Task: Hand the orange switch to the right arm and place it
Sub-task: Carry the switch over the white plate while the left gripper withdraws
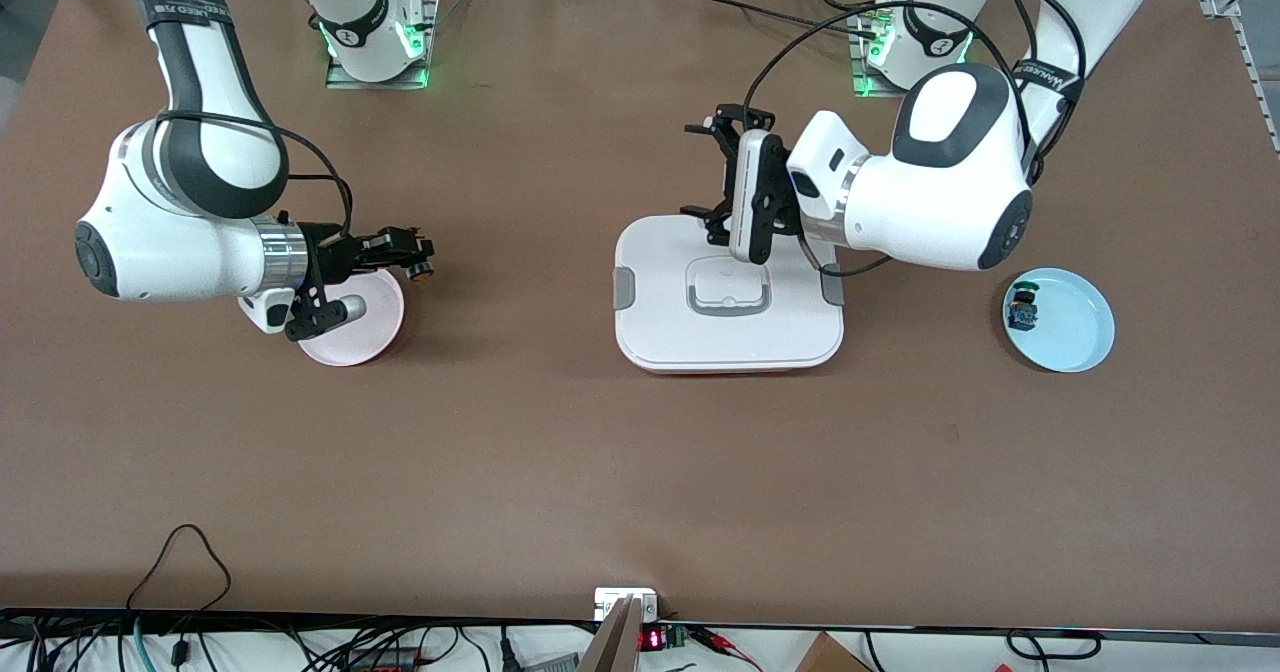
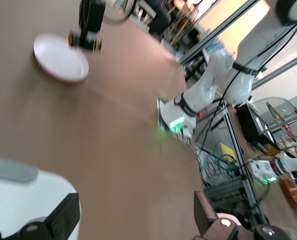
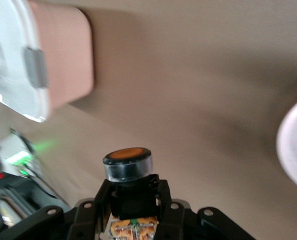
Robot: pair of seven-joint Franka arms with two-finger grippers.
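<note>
The orange switch has a black body and an orange cap. My right gripper is shut on it and holds it above the table, just off the rim of the pink plate. In the right wrist view the switch sits between the black fingers of that gripper, cap pointing away. The left wrist view shows the switch and the plate farther off. My left gripper is open and empty above the white lidded container. In its own view its jaws stand wide apart.
The white container lies mid-table. A light blue plate at the left arm's end holds a small switch with blue-green parts. The pink plate's edge also shows in the right wrist view.
</note>
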